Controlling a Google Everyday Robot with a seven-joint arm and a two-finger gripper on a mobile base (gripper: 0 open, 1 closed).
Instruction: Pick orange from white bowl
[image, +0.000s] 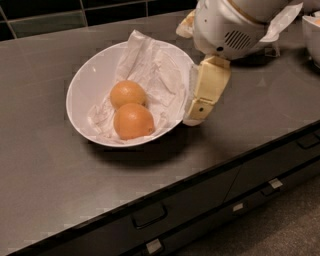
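The claw (195, 116) is hanging just outside the right rim of the white bowl (85, 85), pointing down with its tip well above the worktop (50, 185). It is showing side-on, so whether it is spread or pressed together I cannot tell; it is carrying nothing. The orange (133, 121) is sitting in the bowl on crumpled paper (155, 75), on the side nearer the worktop's front edge. It is touching a paler orange (128, 94) lying just behind it.

As I judge it, the reach is under way, and the main danger is coming as the claw goes down into the bowl. It is beside the bowl's right edge and above the rim. A straight sideways move toward the fruit would be passing over the rim rather than pushing the bowl. The bowl is standing not far from the front edge, so a shove could be sliding or tipping it that way. Coming in over the rim, the claw could snag the raised fold of paper and drag the lining, setting both fruits rolling. With the two touching, a close that lands off-centre could nudge the target away or take the paler one instead.
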